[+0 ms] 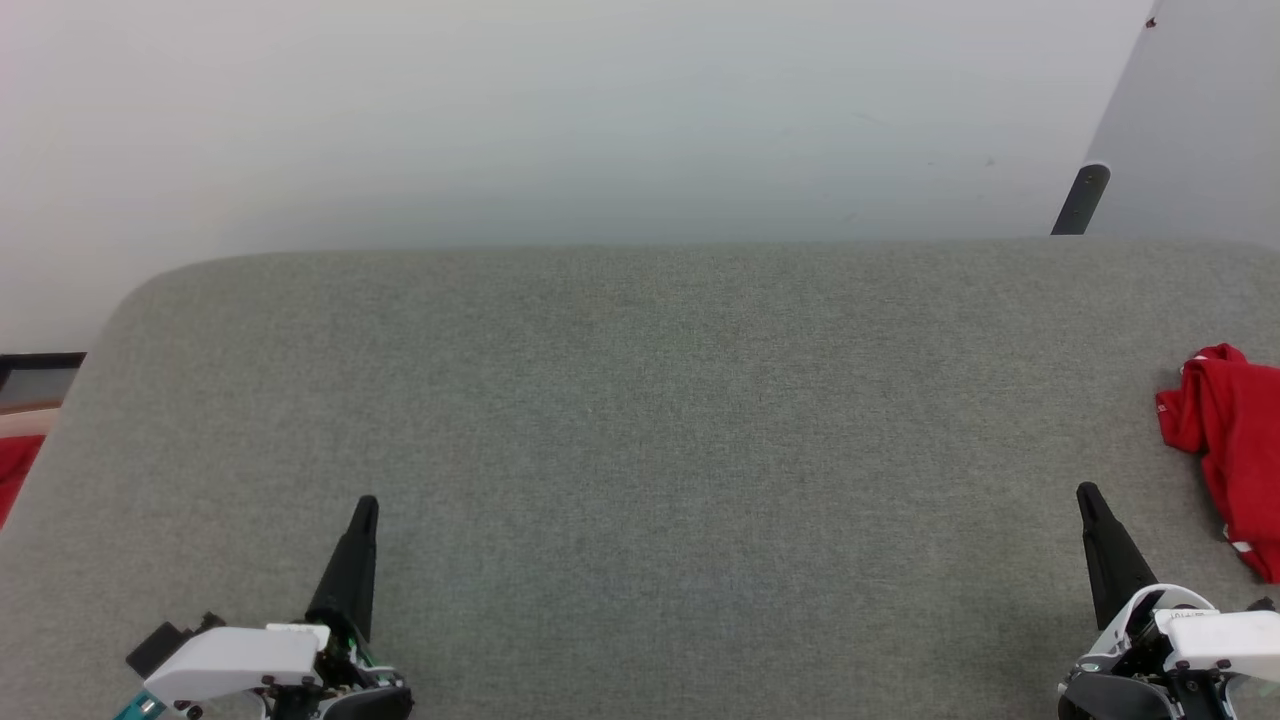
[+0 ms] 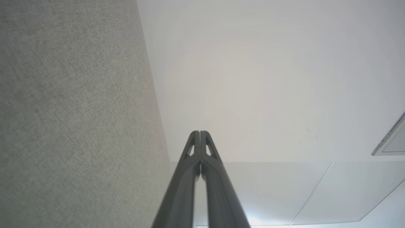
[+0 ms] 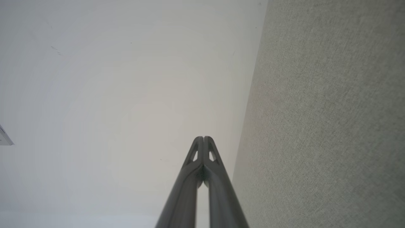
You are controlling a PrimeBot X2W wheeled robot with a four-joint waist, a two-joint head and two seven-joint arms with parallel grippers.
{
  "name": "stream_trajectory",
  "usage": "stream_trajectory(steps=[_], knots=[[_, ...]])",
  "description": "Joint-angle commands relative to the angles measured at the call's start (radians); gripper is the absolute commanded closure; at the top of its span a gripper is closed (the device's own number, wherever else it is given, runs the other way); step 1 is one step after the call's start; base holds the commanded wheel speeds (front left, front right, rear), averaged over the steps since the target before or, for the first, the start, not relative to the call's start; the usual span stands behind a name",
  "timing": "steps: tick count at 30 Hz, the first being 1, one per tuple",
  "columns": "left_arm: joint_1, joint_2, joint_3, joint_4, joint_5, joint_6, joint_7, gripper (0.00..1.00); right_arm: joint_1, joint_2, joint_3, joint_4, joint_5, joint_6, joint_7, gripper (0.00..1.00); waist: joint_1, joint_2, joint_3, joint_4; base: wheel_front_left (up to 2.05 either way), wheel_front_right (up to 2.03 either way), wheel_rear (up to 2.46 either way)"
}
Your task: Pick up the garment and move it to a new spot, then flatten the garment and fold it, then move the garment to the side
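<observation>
The garment [image 1: 1232,440] is a crumpled heap of bright red cloth with a bit of white trim, lying on the grey fabric surface [image 1: 640,430] at the right edge of the head view, which cuts it off. My right gripper [image 1: 1086,494] stands shut and empty at the lower right, a little left of and nearer than the garment, not touching it. Over at the lower left my left gripper [image 1: 366,504] is shut too, holding nothing. In each wrist view the fingertips [image 2: 200,133] [image 3: 203,138] press together, with pale wall beyond.
The grey surface has a rounded far-left corner, and its far edge runs across the upper part of the head view. A dark post [image 1: 1081,200] and a pale panel stand beyond the far right. A scrap of red cloth [image 1: 14,472] shows past the left edge.
</observation>
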Motion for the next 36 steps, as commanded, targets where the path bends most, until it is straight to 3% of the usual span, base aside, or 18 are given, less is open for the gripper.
stream_trajectory(steps=[1, 36], knots=[[-0.008, -0.001, 0.001, 0.001, -0.003, 0.001, 0.003, 1.0, -0.003, 0.002, 0.0, 0.0, 0.004, 0.0, 0.002, 1.0, 0.0, 0.0, 0.0, 0.0, 0.0, 0.0, 0.0], [-0.008, -0.001, 0.0, 0.001, -0.003, 0.001, 0.003, 1.0, -0.003, 0.002, 0.0, 0.0, 0.004, 0.0, 0.001, 1.0, 0.0, 0.0, 0.0, 0.0, 0.0, 0.0, 0.0]])
